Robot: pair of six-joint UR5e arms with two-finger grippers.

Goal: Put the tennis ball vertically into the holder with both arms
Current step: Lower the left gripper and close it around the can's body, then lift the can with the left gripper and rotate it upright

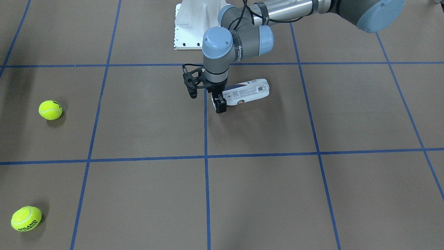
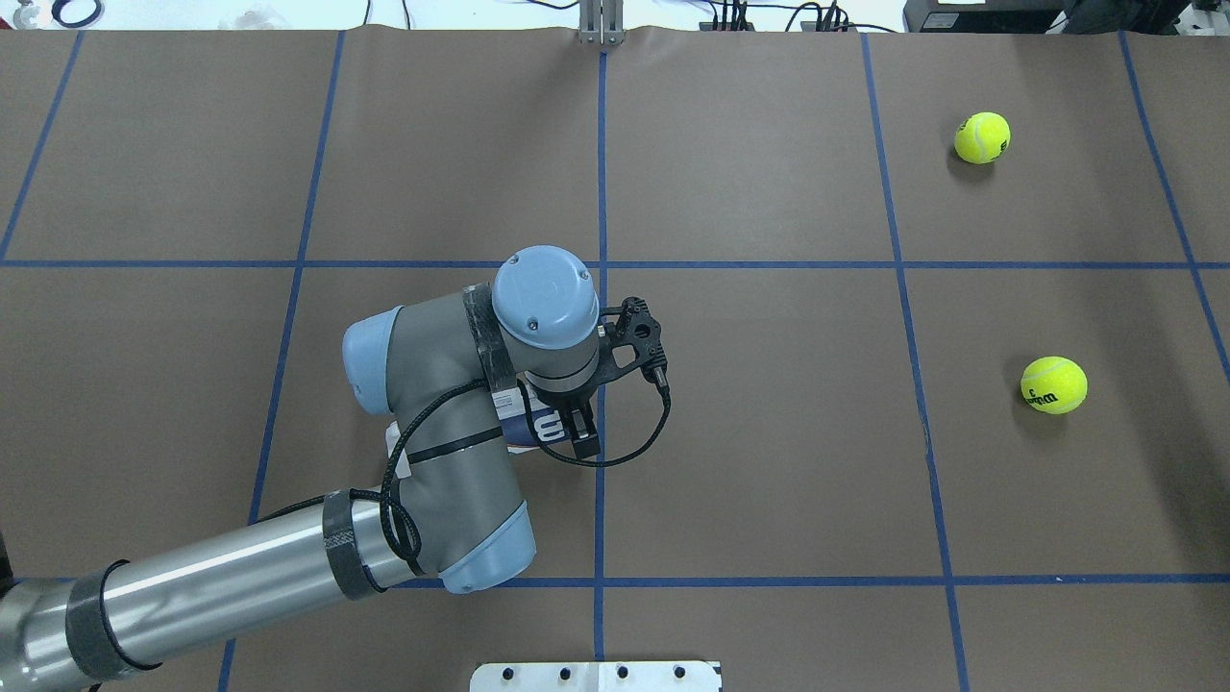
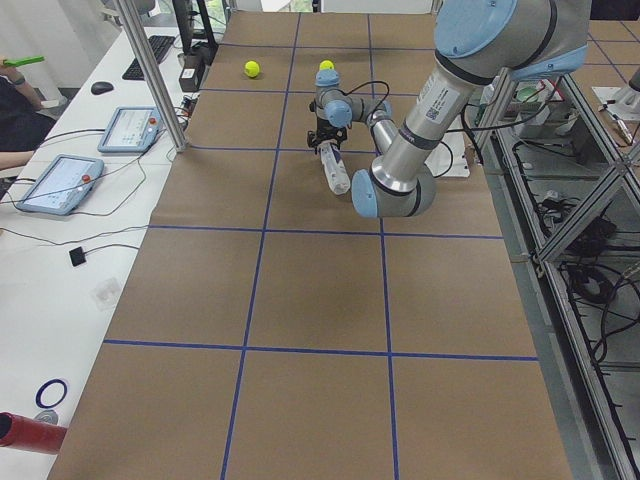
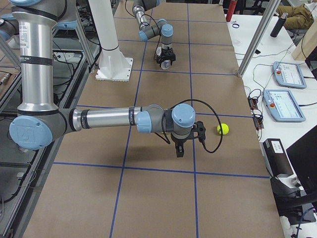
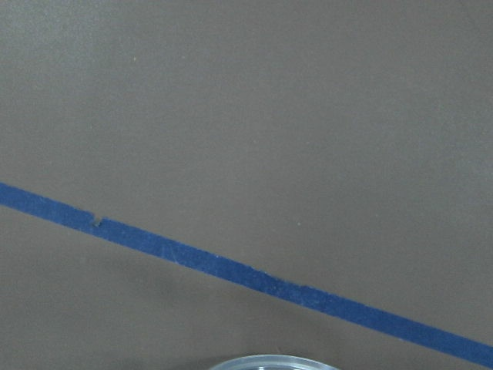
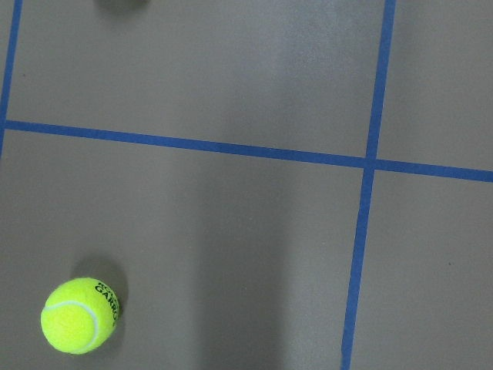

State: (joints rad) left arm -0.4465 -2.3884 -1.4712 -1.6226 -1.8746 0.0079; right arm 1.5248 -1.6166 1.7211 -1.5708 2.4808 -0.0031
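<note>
Tennis-ball holder (image 1: 249, 90) is lying on its side on the brown counter (image 2: 769, 481), near the middle and just in front of the white base (image 1: 192, 24). In the front-facing view its closed end is pointing toward about 2 o'clock and its open mouth toward 8 o'clock. The white printed side of the label is facing up there, while the overhead view is showing a patch of navy label with the white W.

The left arm (image 1: 239, 41) is extending in from the front-facing view's 1 o'clock corner and angling straight down over the mouth end, covering most of the tube from above. The left tool (image 1: 220, 106) is sitting at the mouth with its fingers spread wide, not yet clenching the tube's wall at the rim. The metal rim (image 5: 266, 361) is peeking in at 6 o'clock of the left wrist view, with a blue tape line (image 5: 231, 270) crossing the counter beyond it.

Well apart from the holder in the overhead view, one tennis ball (image 2: 981, 137) is resting at about 2 o'clock and a second tennis ball (image 2: 1054, 384) at 3 o'clock.

The right arm (image 4: 104, 119) is showing only in the right side view, stretching low across the counter with the right tool (image 4: 179, 150) pointing down. Whether that tool is released or clenched cannot be told. A tennis ball is lying near it at about 2 o'clock in that view, not touching.
</note>
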